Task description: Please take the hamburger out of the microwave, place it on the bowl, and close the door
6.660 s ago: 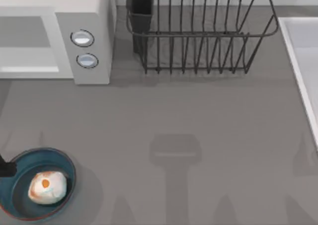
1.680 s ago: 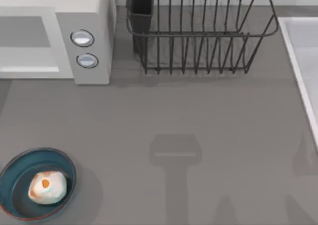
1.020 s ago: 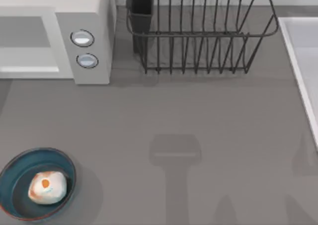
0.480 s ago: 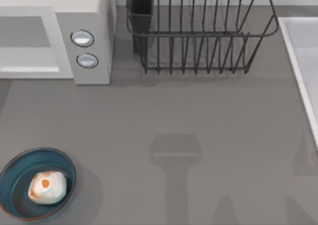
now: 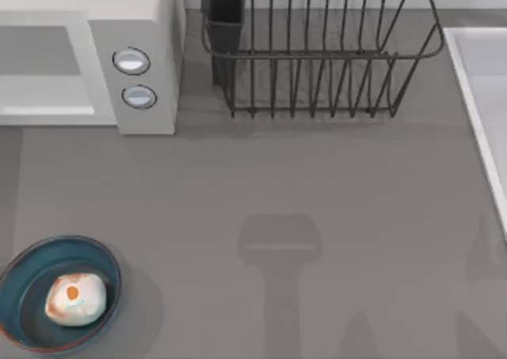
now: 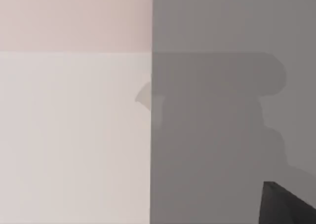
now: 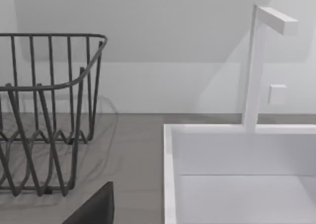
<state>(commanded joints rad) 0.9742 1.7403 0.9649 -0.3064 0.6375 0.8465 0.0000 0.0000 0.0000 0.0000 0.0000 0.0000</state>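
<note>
The hamburger (image 5: 75, 299), a pale lump with an orange spot, lies inside the dark blue bowl (image 5: 103, 257) at the table's front left corner. The light-grey microwave (image 5: 150, 26) stands at the back left, its two round knobs facing the table. Its door (image 5: 47, 109), white with a darker window, sits in line with the knob panel. In the left wrist view, a dark fingertip (image 6: 284, 206) hangs over grey tabletop beside a flat white panel (image 6: 74, 135). In the right wrist view, a dark fingertip (image 7: 96, 206) sits low in front of the rack.
A dark wire dish rack (image 5: 317, 50) stands at the back middle, seen too in the right wrist view (image 7: 44, 110). A white sink (image 5: 483, 97) with a faucet (image 7: 256, 66) lines the right edge. Arm shadows fall on the table's middle and front.
A dark bit of gripper beside the bowl at the left edge is gone. The shadow strip below the microwave at the left edge has widened. Hamburger and bowl have stayed put.
</note>
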